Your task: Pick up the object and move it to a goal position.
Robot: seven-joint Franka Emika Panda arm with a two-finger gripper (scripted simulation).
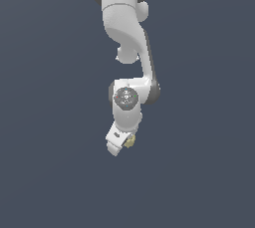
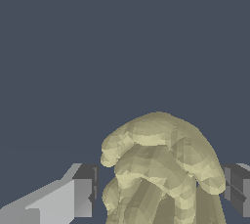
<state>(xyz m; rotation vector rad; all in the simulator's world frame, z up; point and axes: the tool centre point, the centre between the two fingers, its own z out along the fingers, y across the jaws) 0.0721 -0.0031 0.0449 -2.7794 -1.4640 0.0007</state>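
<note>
Hand (image 2: 158, 193) spread wide, fingers (image 2: 83, 191) flanking the lumpy object (image 2: 161, 169) without touching, nothing nearby.

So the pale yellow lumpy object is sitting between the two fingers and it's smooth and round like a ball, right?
Not quite. The object does sit between the gripper fingers, but it is not a smooth ball: the wrist view shows a knobbly, ridged lump with folded lobes. Its pale yellow colour is right.

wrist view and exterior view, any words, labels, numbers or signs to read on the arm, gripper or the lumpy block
None: no readable text in either view.
The arm, the gripper and the pale yellow-beige block bear no lettering.
The speckled disc on the wrist joint shows only blurred dots, no characters.
</note>
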